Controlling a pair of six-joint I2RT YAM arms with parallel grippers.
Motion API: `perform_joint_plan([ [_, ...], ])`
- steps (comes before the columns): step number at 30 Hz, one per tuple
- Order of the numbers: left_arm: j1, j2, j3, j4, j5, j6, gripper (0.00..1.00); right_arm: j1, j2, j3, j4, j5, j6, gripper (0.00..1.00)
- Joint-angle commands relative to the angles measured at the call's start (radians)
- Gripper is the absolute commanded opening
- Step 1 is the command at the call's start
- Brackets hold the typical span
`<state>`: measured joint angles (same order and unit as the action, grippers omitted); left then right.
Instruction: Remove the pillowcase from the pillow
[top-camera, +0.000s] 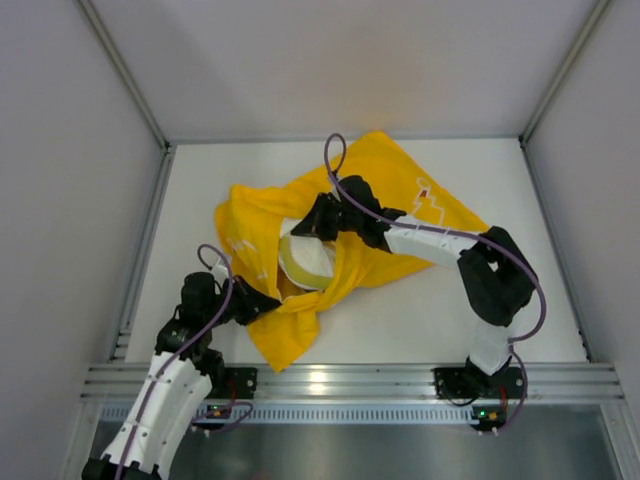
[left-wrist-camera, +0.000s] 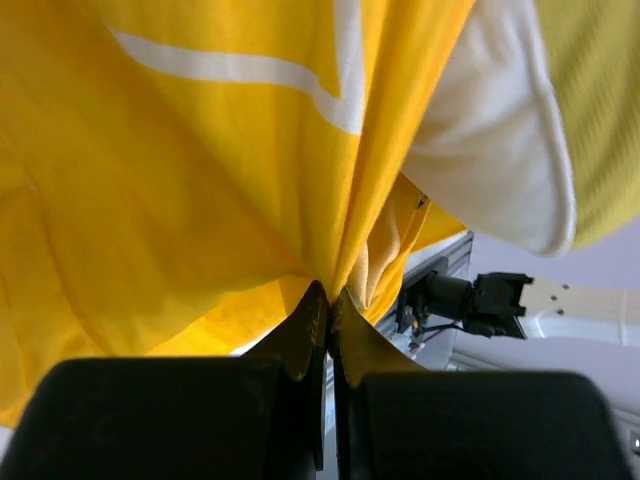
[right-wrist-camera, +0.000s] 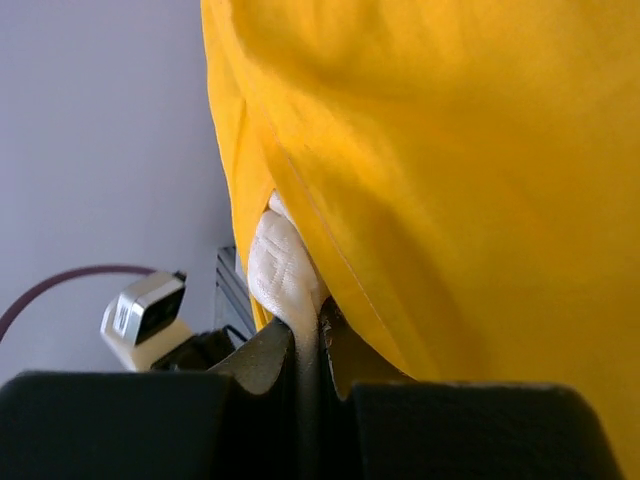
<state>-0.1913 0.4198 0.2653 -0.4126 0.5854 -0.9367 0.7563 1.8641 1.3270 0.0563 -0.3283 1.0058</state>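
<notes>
The yellow pillowcase (top-camera: 375, 190) lies crumpled across the middle of the table, with white print showing. The cream pillow (top-camera: 303, 260) pokes out of its open end at the centre. My left gripper (top-camera: 262, 303) is shut on a gathered fold of the pillowcase (left-wrist-camera: 200, 180) near its front edge. My right gripper (top-camera: 310, 226) is shut on a corner of the quilted pillow (right-wrist-camera: 278, 270) at the case's opening, with the pillowcase (right-wrist-camera: 450, 170) draped against it. In the left wrist view the pillow (left-wrist-camera: 500, 150) hangs out at the upper right.
The white table (top-camera: 430, 310) is bounded by grey walls on three sides and an aluminium rail (top-camera: 340, 380) at the front. The right arm (top-camera: 490, 280) reaches across the case's right half. The left arm (top-camera: 180, 350) sits at the front left.
</notes>
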Motion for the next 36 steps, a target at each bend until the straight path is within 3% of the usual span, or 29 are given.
perform_joint_plan([
  [1, -0.013, 0.037, -0.014, -0.098, -0.048, 0.013, 0.00, -0.066, -0.207, -0.092, 0.301, -0.026, 0.050, 0.00],
  [5, -0.013, 0.045, -0.005, -0.100, -0.183, -0.010, 0.00, -0.078, -0.429, -0.336, 0.300, -0.042, -0.010, 0.00],
  [10, -0.013, 0.134, 0.025, -0.089, -0.289, 0.024, 0.00, -0.081, -0.646, -0.520, 0.073, 0.109, -0.205, 0.00],
  [14, -0.013, 0.201, 0.084, -0.088, -0.299, 0.049, 0.00, -0.066, -0.712, -0.595, 0.025, 0.075, -0.262, 0.00],
  [19, -0.013, 0.217, 0.208, -0.091, -0.283, 0.065, 0.02, -0.034, -0.680, -0.673, 0.074, 0.072, -0.269, 0.00],
  [21, -0.013, 0.229, 0.250, -0.094, -0.257, 0.072, 0.18, -0.023, -0.660, -0.684, 0.086, 0.064, -0.271, 0.00],
  [22, -0.013, 0.243, 0.259, -0.101, -0.250, 0.075, 0.36, -0.012, -0.658, -0.696, 0.091, 0.066, -0.271, 0.00],
  [23, -0.013, 0.246, 0.264, -0.107, -0.242, 0.079, 0.70, -0.005, -0.663, -0.703, 0.097, 0.071, -0.271, 0.00],
  [24, -0.013, 0.244, 0.270, -0.114, -0.231, 0.087, 0.80, -0.002, -0.664, -0.707, 0.099, 0.077, -0.274, 0.00],
  [25, -0.013, 0.228, 0.270, -0.126, -0.226, 0.093, 0.98, 0.008, -0.668, -0.713, 0.099, 0.086, -0.280, 0.00],
  [30, -0.013, 0.165, 0.305, -0.140, -0.214, 0.114, 0.99, 0.024, -0.666, -0.713, 0.070, 0.094, -0.303, 0.00],
  [36, -0.046, 0.304, 0.400, -0.137, -0.162, 0.173, 0.99, 0.044, -0.707, -0.721, 0.071, 0.120, -0.276, 0.00],
])
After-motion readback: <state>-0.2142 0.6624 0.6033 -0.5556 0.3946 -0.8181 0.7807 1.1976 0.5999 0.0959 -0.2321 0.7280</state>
